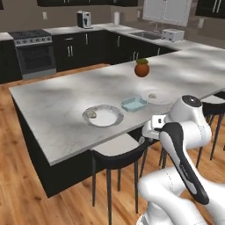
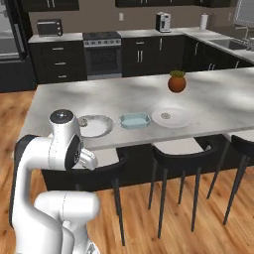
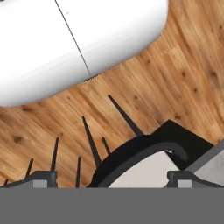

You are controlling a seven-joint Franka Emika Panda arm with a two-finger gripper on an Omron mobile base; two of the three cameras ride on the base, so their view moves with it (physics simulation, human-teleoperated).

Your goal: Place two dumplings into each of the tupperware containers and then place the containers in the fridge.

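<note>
end effector (image 3: pixel 112 177) jaws apart, empty, low over a stool (image 3: pixel 140 166). nothing started: tupperware container (image 1: pixel 134 103) on tabletop (image 1: pixel 57 110) between two plates, a dumpling (image 1: pixel 91 114) on each. next: reach left dumpling.

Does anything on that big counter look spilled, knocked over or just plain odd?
Nothing looks spilled or toppled. The two plates lie flat with a dumpling on each, the light-blue container sits squarely between them, and the potted plant stands upright. I see one container here, though the job speaks of several.
</note>
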